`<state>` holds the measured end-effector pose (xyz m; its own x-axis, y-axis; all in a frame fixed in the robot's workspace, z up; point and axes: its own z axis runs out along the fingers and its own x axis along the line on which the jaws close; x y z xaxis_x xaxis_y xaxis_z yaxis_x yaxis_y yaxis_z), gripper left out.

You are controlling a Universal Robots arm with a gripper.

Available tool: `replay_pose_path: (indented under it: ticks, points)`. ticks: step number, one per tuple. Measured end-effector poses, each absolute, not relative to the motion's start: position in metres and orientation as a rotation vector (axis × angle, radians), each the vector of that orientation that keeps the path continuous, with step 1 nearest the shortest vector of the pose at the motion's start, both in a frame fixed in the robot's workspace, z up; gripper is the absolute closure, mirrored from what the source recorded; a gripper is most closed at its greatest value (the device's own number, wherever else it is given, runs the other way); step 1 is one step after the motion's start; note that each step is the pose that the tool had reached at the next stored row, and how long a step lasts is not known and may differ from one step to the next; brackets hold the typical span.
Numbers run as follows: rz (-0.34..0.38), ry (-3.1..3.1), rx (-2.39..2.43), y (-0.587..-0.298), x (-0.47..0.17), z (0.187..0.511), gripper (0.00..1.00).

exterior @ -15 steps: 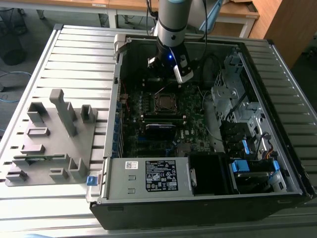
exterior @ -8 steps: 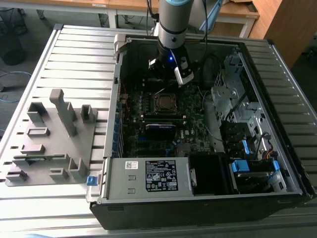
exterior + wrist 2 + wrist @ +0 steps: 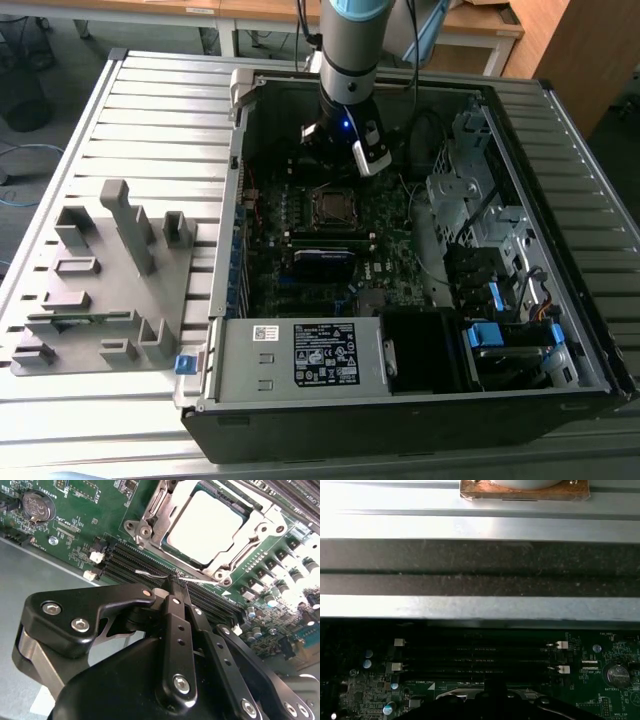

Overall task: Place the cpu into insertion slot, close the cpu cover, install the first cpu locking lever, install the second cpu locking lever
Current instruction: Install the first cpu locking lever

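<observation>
The cpu (image 3: 207, 527) lies silver top up in the insertion slot (image 3: 330, 205) on the green board. The cpu cover (image 3: 152, 510) is a silvery frame folded down flat around the chip. My gripper (image 3: 175, 584) is shut, its black fingers (image 3: 172, 615) pressed together just beside the socket, over the long black memory slots (image 3: 135, 562). A thin wire locking lever (image 3: 145, 573) runs across at the fingertips, with its hooked end sticking out on one side. I cannot tell whether the tips pinch it or only touch it. In the exterior view the gripper (image 3: 335, 160) hangs inside the case just behind the socket.
The open computer case (image 3: 230, 250) lies on a slatted metal table. A drive cage (image 3: 470, 200) and cables fill the exterior view's right side. A grey fixture block (image 3: 110, 270) stands at the exterior view's left. A coin battery (image 3: 37, 505) sits on the board.
</observation>
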<state>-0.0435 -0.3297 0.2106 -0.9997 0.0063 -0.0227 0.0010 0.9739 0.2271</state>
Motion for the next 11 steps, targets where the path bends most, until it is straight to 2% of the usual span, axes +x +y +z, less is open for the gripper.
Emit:
replay_pose_path:
  ticks: [11]
  points:
    - [0.353, 3.098, 0.006, -0.3297, -0.0391, 0.2054, 0.89]
